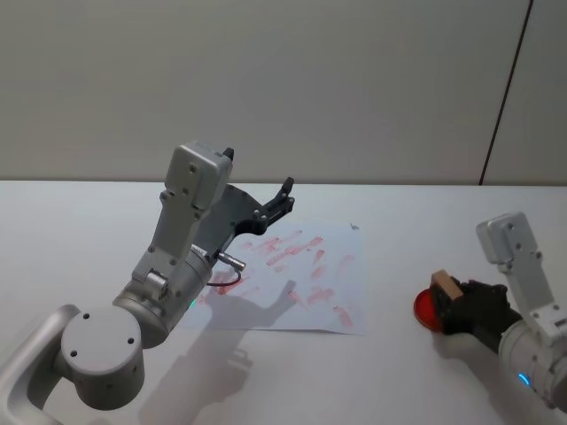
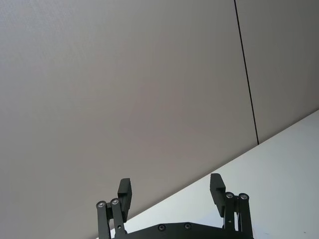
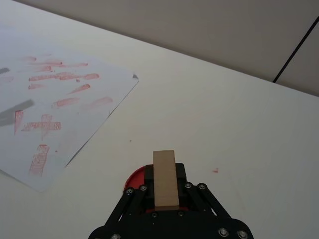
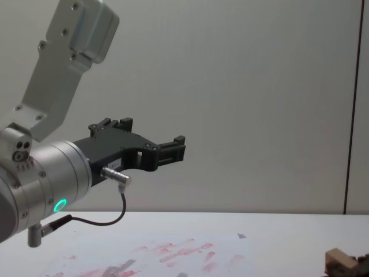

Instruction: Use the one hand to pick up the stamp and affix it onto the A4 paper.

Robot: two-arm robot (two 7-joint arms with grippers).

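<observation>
The stamp (image 1: 443, 287) is a light-brown wooden block held in my right gripper (image 1: 452, 303), which is shut on it at the table's right side, over a red ink pad (image 1: 426, 310). In the right wrist view the stamp (image 3: 165, 179) stands between the black fingers (image 3: 147, 173), with the pad's red rim (image 3: 133, 179) showing under them. The A4 paper (image 1: 341, 266) lies in the middle of the table, covered in red prints, to the left of the stamp. My left gripper (image 1: 285, 197) is raised above the paper's far edge, open and holding nothing; its fingers (image 2: 124, 191) are spread wide.
The white table (image 1: 80, 230) runs to a grey wall at the back. A thin cable (image 4: 109, 220) hangs from the left wrist. The left arm's shadow falls across the A4 paper (image 3: 75, 92). Bare tabletop lies between the paper and the ink pad.
</observation>
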